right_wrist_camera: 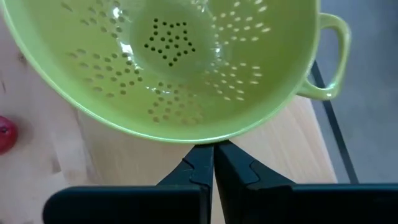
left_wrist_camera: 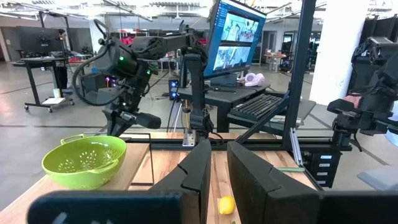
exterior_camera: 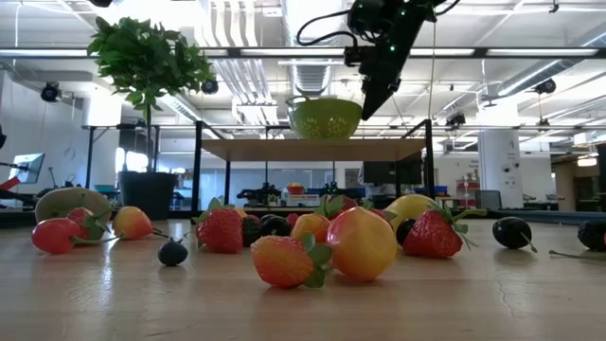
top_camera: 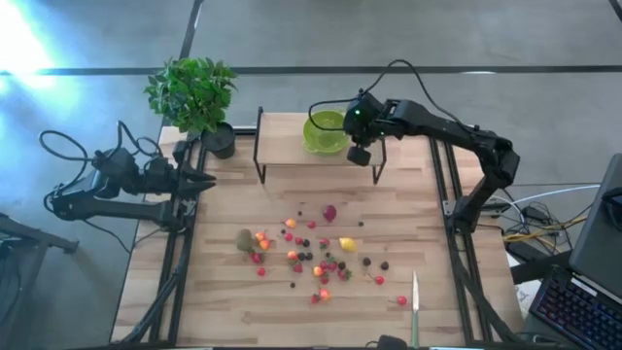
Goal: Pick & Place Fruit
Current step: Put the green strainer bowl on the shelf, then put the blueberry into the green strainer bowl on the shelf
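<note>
Fruit [top_camera: 311, 255] scattered loose on the worktop [top_camera: 224, 311], none lifted, none yet in the green colander [top_camera: 324, 131]. Well apart from the right tool [top_camera: 359, 156], toward the near half of the worktop and lower down; right tool poised high beside the colander on its raised shelf [top_camera: 282, 153], fingers pressed together on nothing, colander rim just ahead of the tips in the right wrist view. Left tool [top_camera: 202, 181] parked at the worktop's edge, fingers nearly together, empty, aimed across the worktop. Kiwi [top_camera: 245, 239] at the edge of the scatter nearest the left tool; by judgement, left arm the nearer to that piece, right arm the nearer to the yellow lemon [top_camera: 347, 244]. Long axes of the small pieces too fine to tell. No brand, label or readable writing visible.
</note>
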Motion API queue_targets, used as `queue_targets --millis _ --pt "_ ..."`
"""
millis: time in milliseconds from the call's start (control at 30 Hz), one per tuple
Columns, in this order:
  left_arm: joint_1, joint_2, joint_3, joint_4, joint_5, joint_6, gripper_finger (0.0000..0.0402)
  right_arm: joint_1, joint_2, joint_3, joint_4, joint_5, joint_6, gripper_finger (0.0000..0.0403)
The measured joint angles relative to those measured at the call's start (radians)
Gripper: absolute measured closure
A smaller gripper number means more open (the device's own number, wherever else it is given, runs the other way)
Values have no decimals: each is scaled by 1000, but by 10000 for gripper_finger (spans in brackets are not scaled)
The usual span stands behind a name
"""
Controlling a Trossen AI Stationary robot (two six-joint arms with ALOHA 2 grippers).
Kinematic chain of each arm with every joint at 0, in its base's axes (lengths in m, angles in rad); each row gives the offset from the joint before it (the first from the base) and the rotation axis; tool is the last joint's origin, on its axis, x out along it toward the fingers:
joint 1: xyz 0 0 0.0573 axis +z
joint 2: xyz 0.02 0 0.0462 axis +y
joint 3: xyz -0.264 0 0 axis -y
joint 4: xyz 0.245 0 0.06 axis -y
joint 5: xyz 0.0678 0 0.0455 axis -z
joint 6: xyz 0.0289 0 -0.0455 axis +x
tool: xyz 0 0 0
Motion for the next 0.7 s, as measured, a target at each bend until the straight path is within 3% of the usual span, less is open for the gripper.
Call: queue_targets --millis 300,500,700 --pt "1 0 0 0 0 0 339 3 0 0 13 -43 -1 395" --pt "1 0 0 0 0 0 339 -3 -8 19 -123 -44 28 395" --pt "1 0 0 0 0 0 339 88 -20 18 -241 -77 55 395"
